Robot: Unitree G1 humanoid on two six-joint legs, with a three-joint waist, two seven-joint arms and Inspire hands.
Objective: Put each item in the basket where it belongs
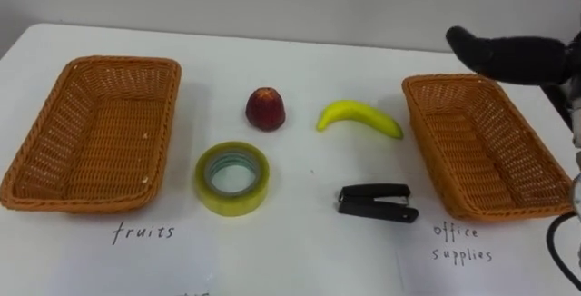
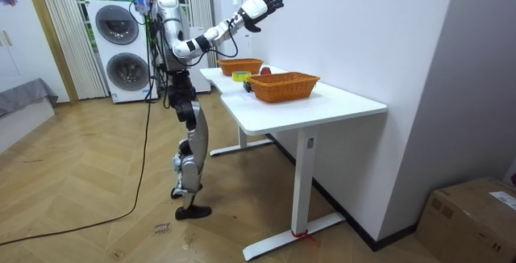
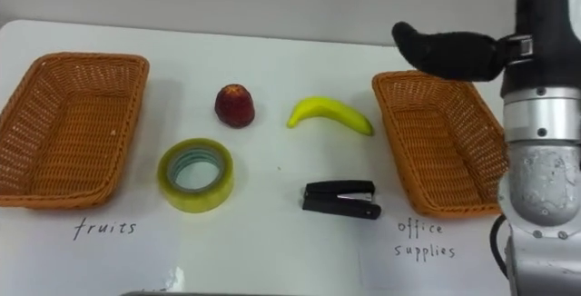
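Clearly the right robot hand [image 1: 495, 53] is raised in the air over the far end of the office-supplies basket [image 1: 423, 134], fingers loosely spread and carrying nothing. All four items lie on the tabletop [image 1: 300, 51] between the two empty baskets. The black stapler [image 1: 379, 202] sits just beside this basket, so it looks like the sensible first pick: descend from above, close across its narrow sides, and lift over the wicker rim. The tape roll [image 1: 232, 178] and red fruit [image 1: 265, 108] lie farther left, toward the fruits basket [image 1: 118, 61].
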